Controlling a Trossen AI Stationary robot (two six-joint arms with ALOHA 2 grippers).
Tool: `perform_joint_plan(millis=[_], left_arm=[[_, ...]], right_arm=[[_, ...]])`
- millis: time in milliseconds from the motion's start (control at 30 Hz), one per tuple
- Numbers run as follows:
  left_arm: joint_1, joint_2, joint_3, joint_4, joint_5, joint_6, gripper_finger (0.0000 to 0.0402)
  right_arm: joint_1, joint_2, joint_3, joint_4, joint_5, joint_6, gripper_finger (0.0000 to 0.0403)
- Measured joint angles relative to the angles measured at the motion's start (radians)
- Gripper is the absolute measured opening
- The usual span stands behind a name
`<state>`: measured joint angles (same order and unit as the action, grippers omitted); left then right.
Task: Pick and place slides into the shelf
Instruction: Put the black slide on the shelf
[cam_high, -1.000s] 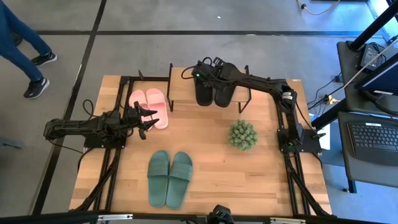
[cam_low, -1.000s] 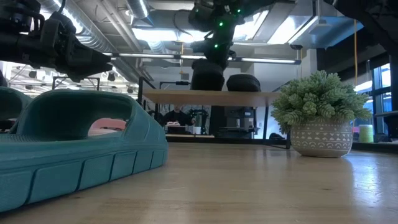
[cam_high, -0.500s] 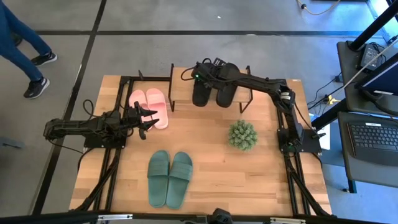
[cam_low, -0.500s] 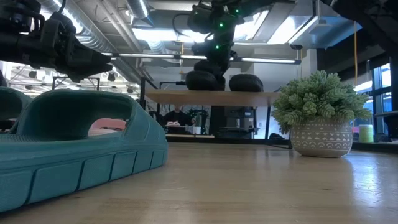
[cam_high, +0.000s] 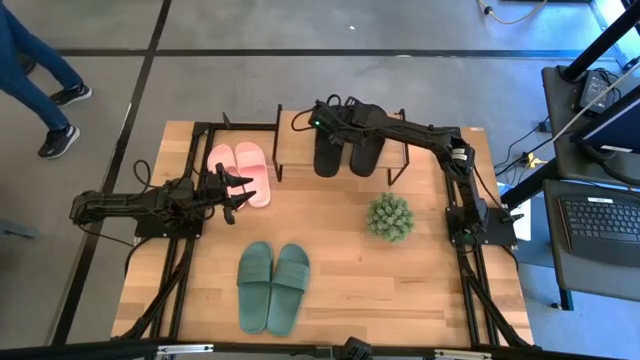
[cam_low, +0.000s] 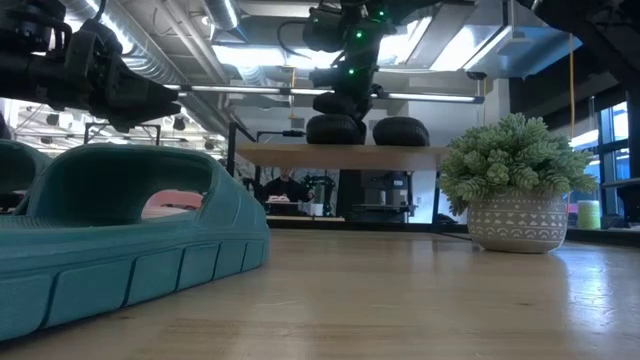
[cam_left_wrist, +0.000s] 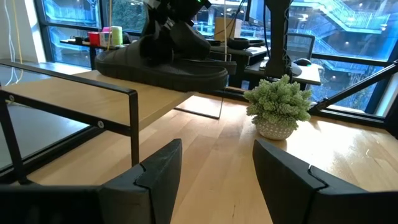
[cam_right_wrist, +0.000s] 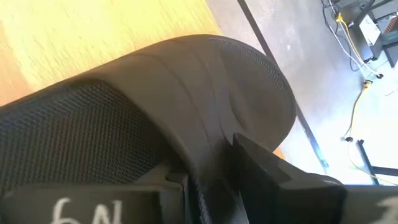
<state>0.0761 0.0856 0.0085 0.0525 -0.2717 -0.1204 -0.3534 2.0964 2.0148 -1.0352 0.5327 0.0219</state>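
High view: right pincer grips the left black slide on the shelf, beside its mate; slide's long axis runs far-to-near. Low view: both black slides rest on the shelf plank, pincer directly above. High view: left pincer open, idle beside the pink slides, the nearer arm to them.
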Motion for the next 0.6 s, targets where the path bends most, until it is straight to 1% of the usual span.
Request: perform_joint_plan(millis=[600], left_arm=[[0.000,0.000,0.000,0.000,0.000,0.000,0.0191]], right_arm=[[0.027,0.000,0.000,-0.027,0.000,0.002,0.0098]])
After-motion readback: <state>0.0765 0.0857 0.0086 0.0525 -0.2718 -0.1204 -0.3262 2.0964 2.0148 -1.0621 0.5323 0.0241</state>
